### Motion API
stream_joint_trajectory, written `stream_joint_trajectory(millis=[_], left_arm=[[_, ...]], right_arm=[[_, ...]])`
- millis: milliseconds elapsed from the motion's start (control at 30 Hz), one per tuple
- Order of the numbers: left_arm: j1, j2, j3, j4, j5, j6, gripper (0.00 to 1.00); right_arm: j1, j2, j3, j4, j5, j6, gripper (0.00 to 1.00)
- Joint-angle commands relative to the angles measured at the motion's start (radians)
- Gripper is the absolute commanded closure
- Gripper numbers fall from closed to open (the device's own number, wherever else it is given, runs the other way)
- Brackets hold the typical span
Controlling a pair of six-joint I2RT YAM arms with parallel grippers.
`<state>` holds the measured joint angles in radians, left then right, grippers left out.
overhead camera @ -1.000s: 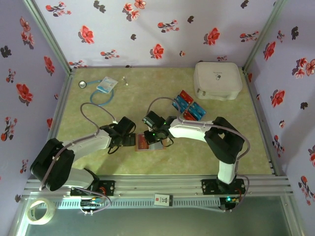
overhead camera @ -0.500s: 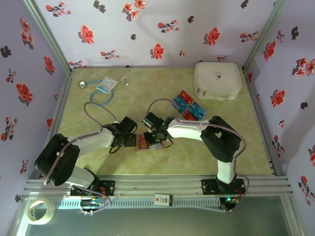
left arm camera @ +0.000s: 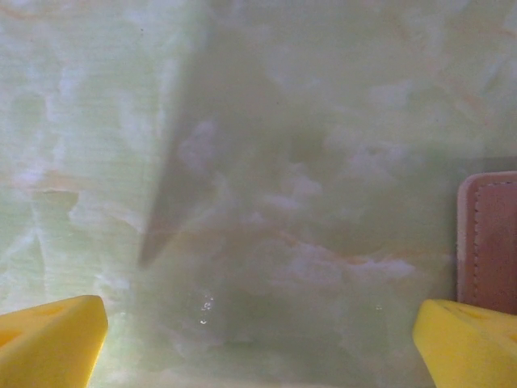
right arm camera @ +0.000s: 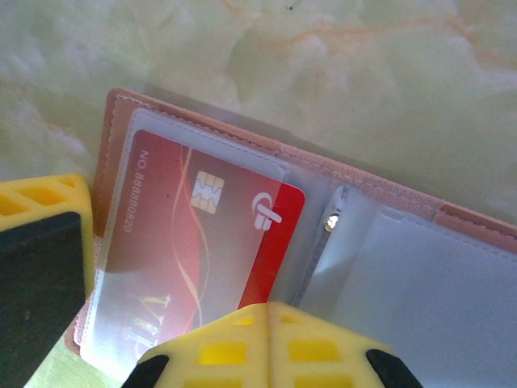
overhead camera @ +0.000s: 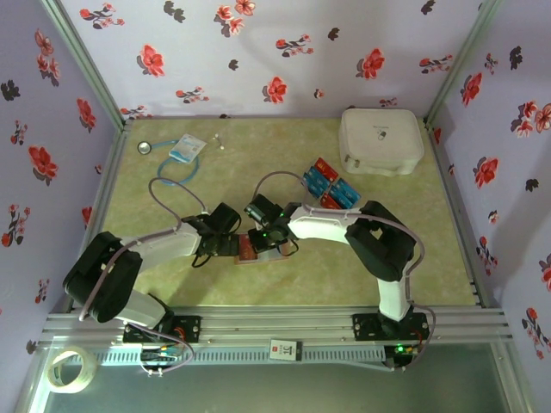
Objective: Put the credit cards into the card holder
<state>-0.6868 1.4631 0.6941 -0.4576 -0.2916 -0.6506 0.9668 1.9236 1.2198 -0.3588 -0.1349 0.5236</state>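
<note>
Step in hand: seating one card in the card holder (right arm camera: 363, 179). The holder lies open and flat on the table (left arm camera: 242, 121), inner side up.

- A red card (right arm camera: 186, 242) sits in the clear pocket (right arm camera: 136, 133) on the holder's left leaf. Most of it is under the plastic, but the edge nearest the holder's spine stands proud of the pocket mouth, so it is not fully home.
- Right gripper (right arm camera: 271, 335): fingers pressed together, tips over the holder at the card's near edge. I cannot tell whether the thin card is nipped between them or merely touched.
- Left gripper (left arm camera: 258, 347): spread wide and low over bare table just beside the holder's outer edge. It grips nothing, and one yellow fingertip (left arm camera: 468, 339) is close to the leather rim.
- The pocket on the holder's other leaf (right arm camera: 420, 307) looks empty.
- The loose credit cards (overhead camera: 330, 188) lie in a cluster well apart from the holder, on its far side.

Judgement: early in the task — one card nearly in, the cluster untouched.

Next move calls for a short push on the exposed edge, away from the spine and parallel to the leaf, until the card clears the pocket mouth. The holder is light and may slide, so the left fingers would do well to brace its outer edge. Then lift off and go to the cluster.
</note>
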Motion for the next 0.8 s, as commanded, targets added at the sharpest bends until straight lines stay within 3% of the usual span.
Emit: stream_joint_trajectory(millis=[0, 400, 767], left_arm=[[0.007, 0.040, 0.000, 0.031, 0.022, 0.012, 0.00], [0.031, -0.067, 0.021, -0.040, 0.009, 0.026, 0.00], [0.022, -0.207, -0.010, -0.030, 0.109, 0.015, 0.00]], right_arm=[[0.005, 0.024, 0.033, -0.007, -0.021, -0.007, 0.94], [-0.025, -0.118, -0.005, -0.064, 0.029, -0.033, 0.90], [-0.145, -0.343, -0.195, -0.031, 0.034, -0.023, 0.65]])
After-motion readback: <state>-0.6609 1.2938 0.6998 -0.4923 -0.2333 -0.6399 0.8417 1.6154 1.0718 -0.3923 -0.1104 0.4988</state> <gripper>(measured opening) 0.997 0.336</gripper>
